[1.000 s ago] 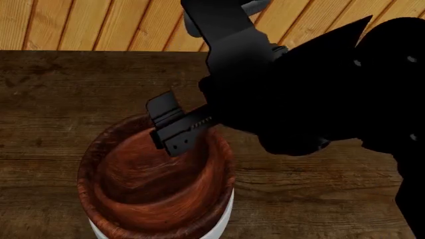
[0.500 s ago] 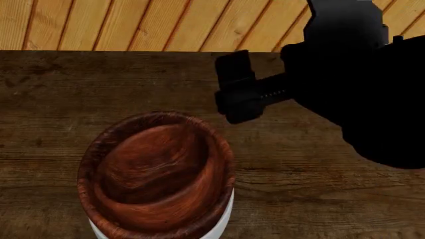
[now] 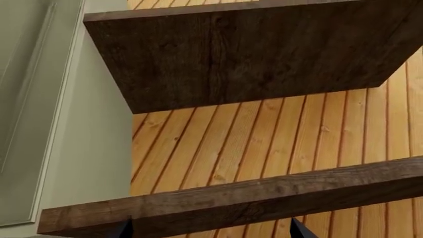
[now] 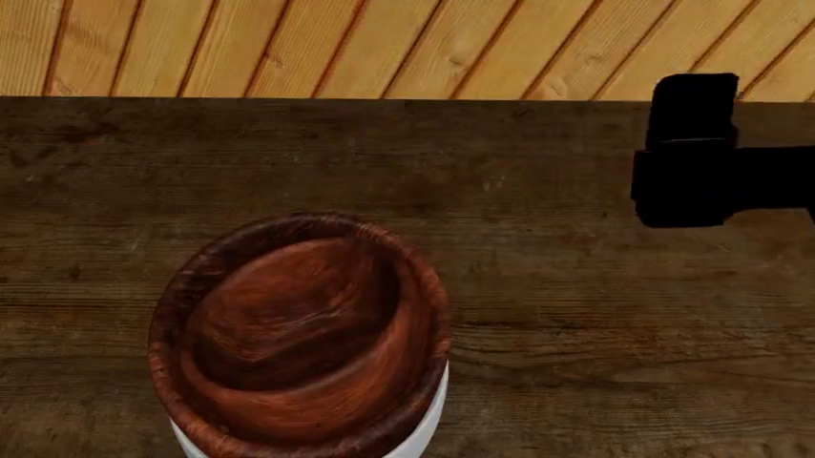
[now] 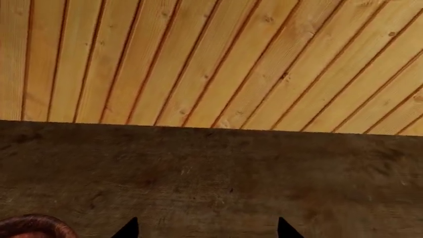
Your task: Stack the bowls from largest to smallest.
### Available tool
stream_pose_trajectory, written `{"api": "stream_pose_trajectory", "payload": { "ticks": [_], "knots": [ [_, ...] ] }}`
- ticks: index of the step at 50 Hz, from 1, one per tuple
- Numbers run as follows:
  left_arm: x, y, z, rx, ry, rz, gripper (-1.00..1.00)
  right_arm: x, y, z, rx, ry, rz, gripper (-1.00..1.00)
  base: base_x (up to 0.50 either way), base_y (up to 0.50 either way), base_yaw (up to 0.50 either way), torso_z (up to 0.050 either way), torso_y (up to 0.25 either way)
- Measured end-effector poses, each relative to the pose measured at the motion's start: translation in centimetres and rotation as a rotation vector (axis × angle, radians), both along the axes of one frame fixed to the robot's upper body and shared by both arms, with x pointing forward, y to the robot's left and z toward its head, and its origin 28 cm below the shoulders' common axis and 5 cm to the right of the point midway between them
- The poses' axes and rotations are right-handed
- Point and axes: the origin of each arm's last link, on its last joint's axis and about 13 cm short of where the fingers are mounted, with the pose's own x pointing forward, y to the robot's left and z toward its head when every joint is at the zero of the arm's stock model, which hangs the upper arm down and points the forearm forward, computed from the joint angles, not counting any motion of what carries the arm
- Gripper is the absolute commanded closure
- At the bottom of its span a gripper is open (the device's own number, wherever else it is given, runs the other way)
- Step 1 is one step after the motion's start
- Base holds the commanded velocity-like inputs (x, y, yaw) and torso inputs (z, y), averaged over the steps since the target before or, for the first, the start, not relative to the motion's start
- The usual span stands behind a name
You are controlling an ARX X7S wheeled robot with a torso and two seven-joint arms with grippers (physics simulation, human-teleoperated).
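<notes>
**Bowls nested at the table's near edge, right gripper off to the side**

On the dark brown wooden table (image 4: pixel 574 315), two reddish-brown wood-grain bowls sit one inside the other: the smaller inner bowl (image 4: pixel 300 305) within the larger outer bowl (image 4: pixel 172 324), both resting in the glossy white bowl (image 4: pixel 433 425), only a sliver of which shows beneath. The black right gripper (image 4: pixel 688 157) hangs well apart at the right, above the table; its fingertips stand spread with nothing between them. The left gripper (image 3: pixel 208 230) shows two parted tips, empty, facing wooden shelves (image 3: pixel 251 49).

2 wood bowls (image 4: pixel 300 334), 1 white bowl (image 4: pixel 427 429), 1 table (image 4: pixel 574 315)
</notes>
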Motion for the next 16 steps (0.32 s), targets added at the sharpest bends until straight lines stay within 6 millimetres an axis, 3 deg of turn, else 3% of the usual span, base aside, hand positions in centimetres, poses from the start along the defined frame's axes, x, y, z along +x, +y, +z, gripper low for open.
{"api": "stream_pose_trajectory", "payload": {
  "ticks": [7, 16],
  "knots": [
    [-0.8, 0.3, 0.7, -0.003, -0.031, 0.011, -1.0, -2.2, -1.3, -0.4, 0.035, -0.042, -0.051, -1.0, 0.0, 0.0, 0.0, 0.0, 0.0],
    [-2.3, 0.6, 1.7, -0.016, -0.088, 0.03, -1.0, -5.5, -1.6, -0.5, 0.056, -0.109, -0.081, -1.0, 0.0, 0.0, 0.0, 0.0, 0.0]
  ]
}}
